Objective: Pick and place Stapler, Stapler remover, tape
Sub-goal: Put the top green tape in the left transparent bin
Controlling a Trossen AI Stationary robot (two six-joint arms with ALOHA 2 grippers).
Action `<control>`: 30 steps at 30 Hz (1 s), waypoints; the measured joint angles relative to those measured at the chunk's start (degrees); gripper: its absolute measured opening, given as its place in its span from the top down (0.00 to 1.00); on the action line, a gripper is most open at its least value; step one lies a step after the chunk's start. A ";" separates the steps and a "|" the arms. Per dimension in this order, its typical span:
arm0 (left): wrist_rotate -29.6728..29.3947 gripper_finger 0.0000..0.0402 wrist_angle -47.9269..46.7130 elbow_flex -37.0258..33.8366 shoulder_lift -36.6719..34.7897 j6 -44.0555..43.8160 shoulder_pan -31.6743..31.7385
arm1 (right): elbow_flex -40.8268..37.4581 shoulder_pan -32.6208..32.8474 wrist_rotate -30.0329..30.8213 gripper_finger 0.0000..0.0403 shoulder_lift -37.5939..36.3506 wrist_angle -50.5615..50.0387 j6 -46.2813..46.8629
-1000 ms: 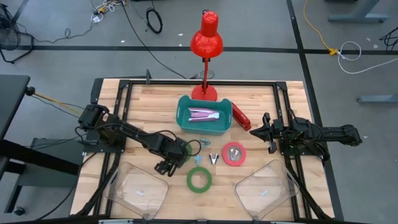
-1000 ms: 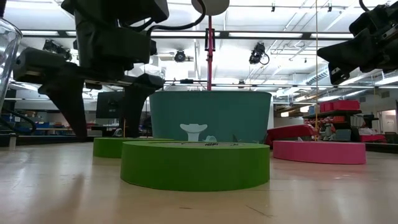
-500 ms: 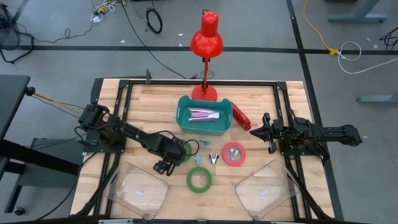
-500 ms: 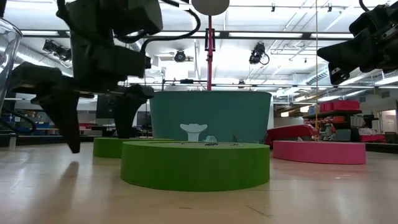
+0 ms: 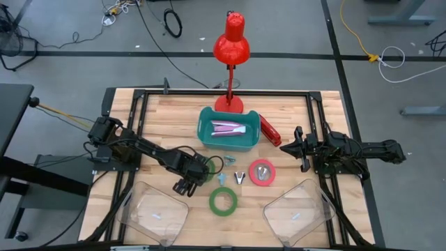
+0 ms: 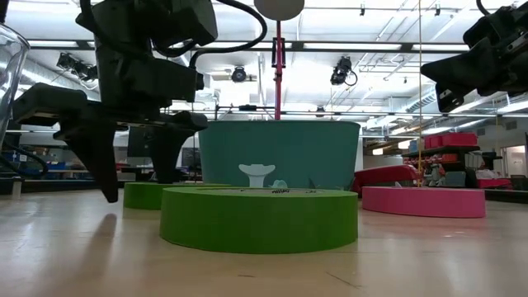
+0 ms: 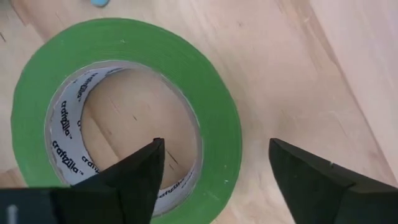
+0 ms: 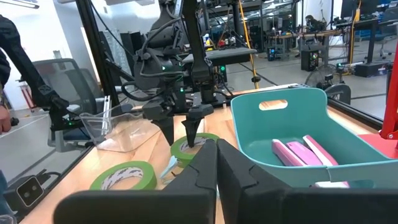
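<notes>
The left gripper hangs low over a green tape roll on the bench. Its two fingers are spread, not holding anything. One finger points down into the hole of the roll and the other stands just outside the green ring, so the ring's wall sits between them. That looks like the way to pinch a flat ring: grab one side of it. In the low view the fingertips are close to the wood, beside the roll.

A second green tape roll lies a little way off from this gripper, nearer the front edge. The pink tape roll lies farther off, toward the other arm. A teal bin with pale things inside sits beyond the rolls, likely where things should go.

The right gripper is squeezed shut and empty, waiting off to the side above the bench, well apart from the tape.
</notes>
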 joint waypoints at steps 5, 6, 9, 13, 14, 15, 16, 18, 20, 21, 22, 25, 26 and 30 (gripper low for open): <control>0.00 0.42 0.00 0.00 -0.01 0.02 0.02 | -0.02 0.01 0.00 0.98 0.00 0.00 0.00; 0.00 0.44 0.00 0.00 0.00 0.03 0.02 | -0.01 0.00 -0.01 0.98 0.00 0.00 0.00; 0.01 0.50 -0.01 0.00 0.00 0.07 0.07 | 0.00 0.01 0.00 0.98 0.00 0.00 0.02; 0.00 0.56 -0.02 0.00 0.00 0.13 0.07 | -0.02 0.01 0.00 0.98 0.00 0.00 0.00; 0.00 0.57 0.00 0.00 0.00 0.13 0.07 | -0.01 0.01 0.00 0.98 0.00 0.00 0.00; 0.02 0.58 -0.01 0.00 -0.01 0.13 0.07 | 0.00 0.01 0.00 0.98 0.00 0.01 0.00; 0.01 0.59 -0.02 -0.02 0.00 0.13 0.07 | -0.02 0.01 0.00 0.98 0.00 0.00 0.00; 0.00 0.61 -0.02 -0.02 -0.01 0.13 0.07 | -0.02 0.01 -0.02 0.98 0.00 0.00 0.00; 0.02 0.63 -0.02 -0.02 -0.02 0.13 0.07 | -0.01 0.00 -0.01 0.98 0.00 0.00 0.00; 0.00 0.64 -0.02 -0.02 0.00 0.13 0.07 | -0.02 0.01 0.00 0.98 0.00 0.00 0.01; -0.02 0.64 0.00 -0.02 -0.02 0.13 0.07 | -0.02 0.01 -0.02 0.98 0.00 0.01 0.00; 0.01 0.67 0.00 -0.02 -0.02 0.14 0.07 | -0.02 0.00 -0.01 0.98 0.00 0.00 0.00; 0.01 0.68 0.00 -0.02 -0.02 0.15 0.07 | -0.01 0.01 -0.01 0.98 0.00 0.01 0.00; 0.00 0.71 -0.02 -0.02 -0.02 0.15 0.07 | -0.02 -0.01 0.00 0.98 0.00 0.02 0.00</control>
